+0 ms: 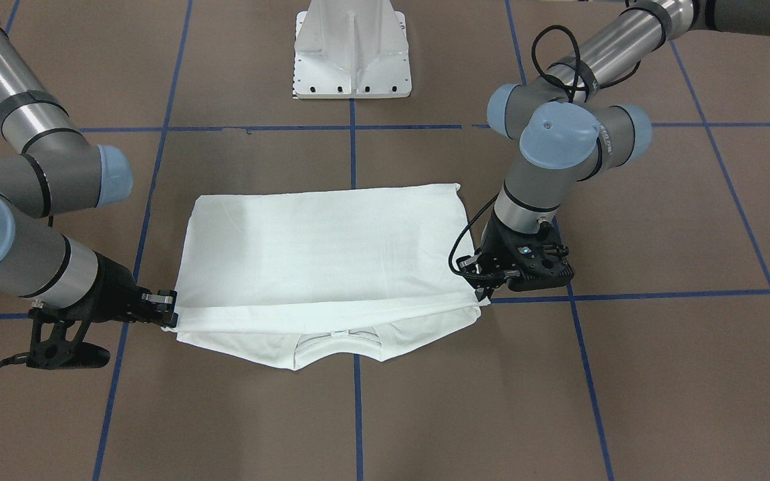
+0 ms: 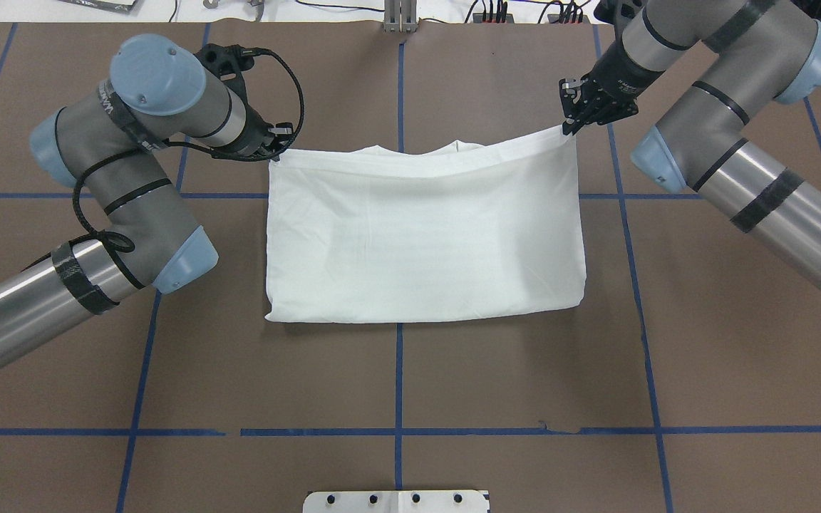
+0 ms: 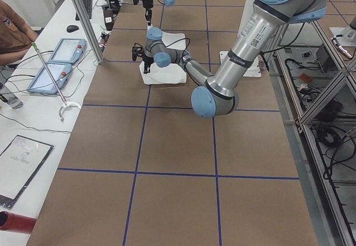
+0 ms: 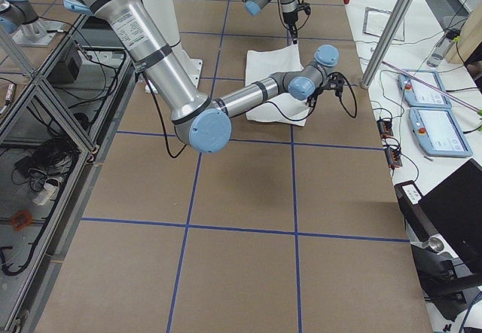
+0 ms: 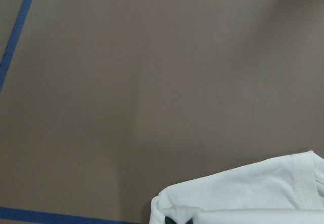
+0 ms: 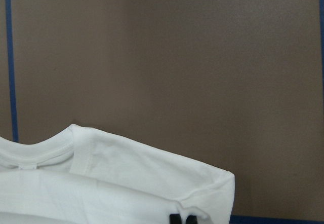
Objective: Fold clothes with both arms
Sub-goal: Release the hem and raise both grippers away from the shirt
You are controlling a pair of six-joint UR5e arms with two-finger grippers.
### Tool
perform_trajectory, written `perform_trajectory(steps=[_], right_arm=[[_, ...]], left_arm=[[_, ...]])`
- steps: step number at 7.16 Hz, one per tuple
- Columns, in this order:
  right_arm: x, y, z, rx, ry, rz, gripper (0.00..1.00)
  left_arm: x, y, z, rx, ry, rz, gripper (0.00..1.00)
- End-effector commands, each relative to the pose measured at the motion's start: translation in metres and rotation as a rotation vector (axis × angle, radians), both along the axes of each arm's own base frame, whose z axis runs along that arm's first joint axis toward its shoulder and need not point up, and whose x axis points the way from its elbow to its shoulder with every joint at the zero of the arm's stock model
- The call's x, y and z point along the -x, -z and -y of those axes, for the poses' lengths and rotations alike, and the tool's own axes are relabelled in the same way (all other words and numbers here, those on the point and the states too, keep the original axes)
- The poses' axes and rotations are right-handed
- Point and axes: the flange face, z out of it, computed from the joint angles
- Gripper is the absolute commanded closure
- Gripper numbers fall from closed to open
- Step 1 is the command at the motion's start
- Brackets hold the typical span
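The white shirt [image 1: 318,254] lies folded in half on the brown table, its ribbed collar [image 1: 338,342] peeking out under the folded-over layer at the far edge from the robot. My left gripper [image 1: 480,294] is shut on one corner of that top layer's edge, and my right gripper [image 1: 170,310] is shut on the opposite corner. From overhead, the left gripper [image 2: 276,155] and right gripper [image 2: 569,128] hold the far edge of the shirt [image 2: 425,235] slightly raised and stretched between them. The right wrist view shows the collar [image 6: 35,155] and shoulder just past the fingertips [image 6: 175,219].
The white pedestal base [image 1: 351,53] stands behind the shirt on the robot's side. Blue tape lines [image 2: 400,370] grid the table. Beyond the far edge is a bench with touch pendants [image 3: 61,51], an aluminium post [image 3: 83,18] and a seated person [image 3: 11,29].
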Motion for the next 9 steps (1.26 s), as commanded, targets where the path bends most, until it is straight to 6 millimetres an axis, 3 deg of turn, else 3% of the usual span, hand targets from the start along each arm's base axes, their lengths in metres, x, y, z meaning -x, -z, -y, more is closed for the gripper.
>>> perform_trajectory(steps=[1,2,3,6,7,9], right_arm=[[0.005,0.006,-0.004,-0.011,0.008,0.007,0.89],[0.016,0.007,-0.010,-0.028,0.019,0.009,0.03],[0.020,0.000,-0.015,-0.074,0.009,0.019,0.00],[0.010,0.000,-0.024,-0.083,0.009,0.037,0.00],[-0.003,0.004,-0.042,-0.097,0.004,0.050,0.00],[-0.041,-0.018,-0.098,-0.048,-0.029,0.063,0.00]], left_arm=[[-0.002,0.007,-0.001,-0.011,-0.006,-0.006,1.00],[-0.003,0.007,-0.002,-0.013,-0.007,-0.005,0.76],[-0.003,0.001,-0.003,-0.008,-0.007,0.005,0.01],[0.003,0.001,-0.002,-0.008,-0.001,0.008,0.00],[0.013,0.005,-0.007,-0.015,0.003,0.002,0.00],[0.038,0.014,-0.031,-0.009,0.002,0.006,0.00]])
